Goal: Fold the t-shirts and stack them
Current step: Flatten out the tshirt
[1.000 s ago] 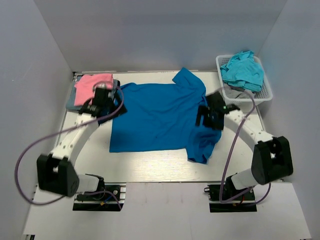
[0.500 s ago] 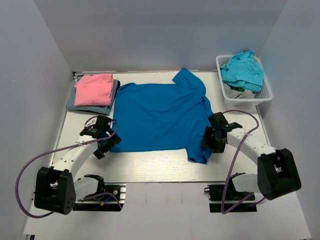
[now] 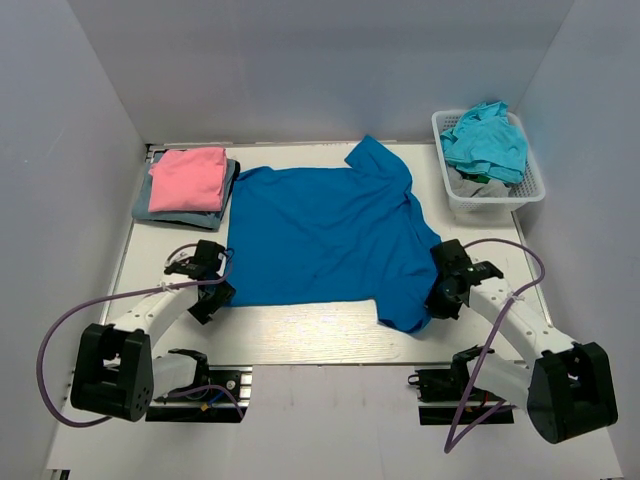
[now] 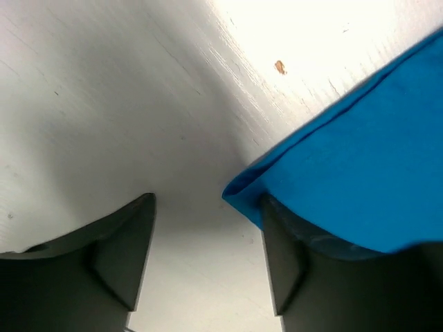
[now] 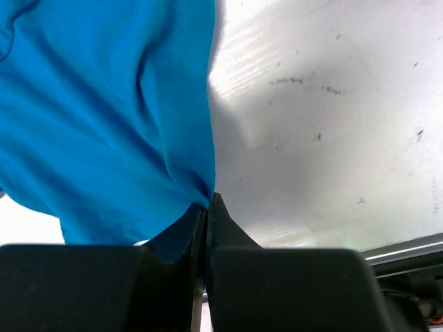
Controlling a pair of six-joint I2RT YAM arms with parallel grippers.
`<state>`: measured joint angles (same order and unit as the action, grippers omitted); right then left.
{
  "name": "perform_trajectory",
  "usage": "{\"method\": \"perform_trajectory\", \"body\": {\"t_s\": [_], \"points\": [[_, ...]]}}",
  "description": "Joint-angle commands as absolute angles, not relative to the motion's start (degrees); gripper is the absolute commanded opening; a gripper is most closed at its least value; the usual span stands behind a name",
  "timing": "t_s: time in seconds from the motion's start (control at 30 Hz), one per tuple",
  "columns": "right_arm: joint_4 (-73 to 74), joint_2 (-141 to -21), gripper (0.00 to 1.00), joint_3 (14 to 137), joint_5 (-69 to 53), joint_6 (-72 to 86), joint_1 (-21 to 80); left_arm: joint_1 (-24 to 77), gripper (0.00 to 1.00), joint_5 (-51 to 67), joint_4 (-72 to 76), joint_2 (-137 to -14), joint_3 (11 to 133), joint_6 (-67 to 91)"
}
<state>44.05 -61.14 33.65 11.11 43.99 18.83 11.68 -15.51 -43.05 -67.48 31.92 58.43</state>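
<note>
A large royal-blue t-shirt lies spread flat mid-table. My left gripper sits at its near left corner. In the left wrist view that gripper is open, low over the table; the shirt's corner pokes between the jaws and the right finger is over the cloth. My right gripper is at the shirt's near right edge. In the right wrist view it is shut on the blue hem. A pink t-shirt lies folded on a grey-blue one at the far left.
A white lattice basket at the far right holds a turquoise t-shirt and some grey cloth. One blue sleeve points toward the back wall. Bare white table runs along the near edge, in front of the arm bases.
Both arms have come from the shirt's far sides down to its near corners. The right gripper has closed on the shirt's edge. The left jaws have narrowed a little.
</note>
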Motion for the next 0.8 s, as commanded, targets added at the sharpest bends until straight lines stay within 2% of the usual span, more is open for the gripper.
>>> {"method": "perform_trajectory", "body": {"t_s": [0.0, 0.03, 0.1, 0.3, 0.37, 0.43, 0.47, 0.5, 0.53, 0.57, 0.77], "points": [[47.5, -60.7, 0.0, 34.0, 7.3, 46.8, 18.2, 11.2, 0.7, -17.6, -40.4, -68.5, 30.8, 59.9], [48.1, -60.4, 0.0, 34.0, 6.1, 47.5, 18.2, 11.2, 0.62, -17.6, -39.9, -69.1, 30.8, 59.9], [50.8, -59.2, 0.12, 34.9, 5.6, 47.5, 18.0, 11.2, 0.58, -17.1, -39.1, -69.6, 30.8, 59.4], [58.8, -53.9, 0.12, 36.0, 6.7, 53.7, 17.5, 11.2, 0.31, -13.5, -34.7, -69.6, 29.7, 57.7], [59.6, -53.0, 0.36, 36.4, 5.1, 53.9, 18.0, 11.2, 0.22, -12.9, -34.0, -69.6, 29.2, 56.8], [61.7, -52.4, 0.42, 38.1, 5.4, 54.4, 17.8, 11.2, 0.14, -12.9, -34.0, -69.6, 29.2, 56.3], [62.1, -51.9, 0.45, 38.8, 6.3, 54.7, 17.5, 11.2, 0.0, -13.5, -35.5, -69.6, 29.2, 56.3], [63.0, -51.9, 0.48, 39.6, 7.4, 54.2, 17.8, 11.2, 0.0, -14.2, -36.6, -69.6, 30.0, 56.3], [64.8, -52.2, 0.58, 39.7, 7.8, 54.6, 17.7, 11.2, 0.0, -14.2, -37.6, -69.6, 30.8, 56.3], [64.8, -52.2, 0.62, 39.9, 8.2, 54.1, 17.7, 11.2, 0.0, -14.8, -39.4, -69.1, 30.8, 56.3], [55.4, -52.5, 0.75, 40.5, 2.5, 45.2, 18.0, 11.2, 0.0, -19.2, -51.7, -67.2, 33.8, 62.4]]}}
